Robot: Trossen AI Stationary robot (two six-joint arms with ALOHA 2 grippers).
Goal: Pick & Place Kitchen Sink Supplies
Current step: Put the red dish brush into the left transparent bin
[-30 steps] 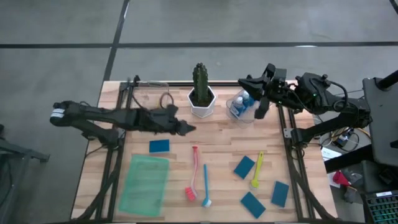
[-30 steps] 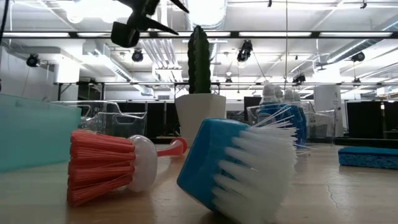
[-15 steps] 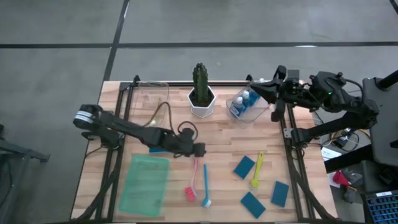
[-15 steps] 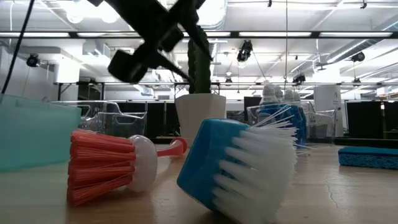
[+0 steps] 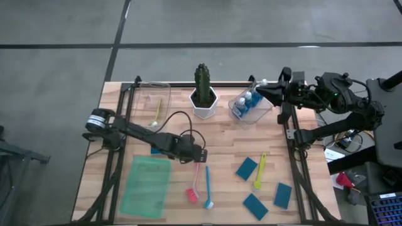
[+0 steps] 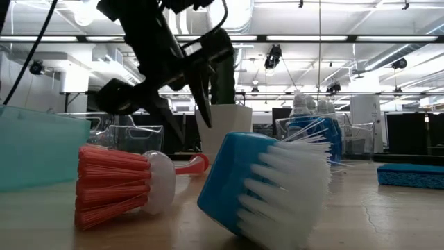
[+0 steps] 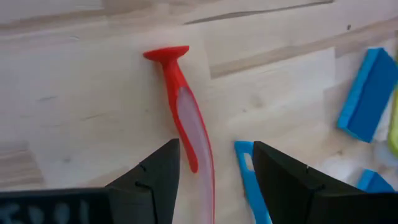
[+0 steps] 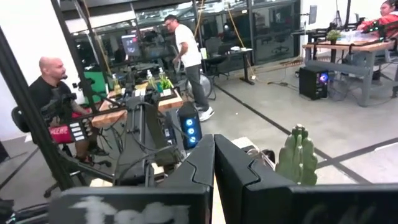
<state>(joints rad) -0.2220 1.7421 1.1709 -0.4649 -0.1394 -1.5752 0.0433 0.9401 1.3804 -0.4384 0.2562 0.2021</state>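
The pink brush (image 5: 195, 177) lies flat on the table with its bristle head toward the near edge, and the blue brush (image 5: 207, 188) lies beside it. My left gripper (image 7: 214, 182) is open and points down over the pink handle (image 7: 186, 118). One finger stands on each side of the handle without touching it. In the low view, my left gripper (image 6: 189, 130) hangs just above the table. A yellow brush (image 5: 259, 171) and several teal sponges (image 5: 246, 168) lie to the right. Blue bottles (image 5: 246, 103) stand in a clear bin. My right gripper (image 5: 260, 90) is shut, high beside that bin.
A cactus in a white pot (image 5: 201, 94) stands at the far middle. A green tray (image 5: 146, 185) lies near left, a clear container (image 5: 151, 100) with a lime brush (image 5: 157, 110) far left. One sponge (image 5: 159, 150) lies partly under my left arm. People sit beyond the table.
My left arm has swung toward the near edge. It has come down over the pink brush handle with its fingers apart. My right arm has drawn back from over the bottle bin toward the right edge.
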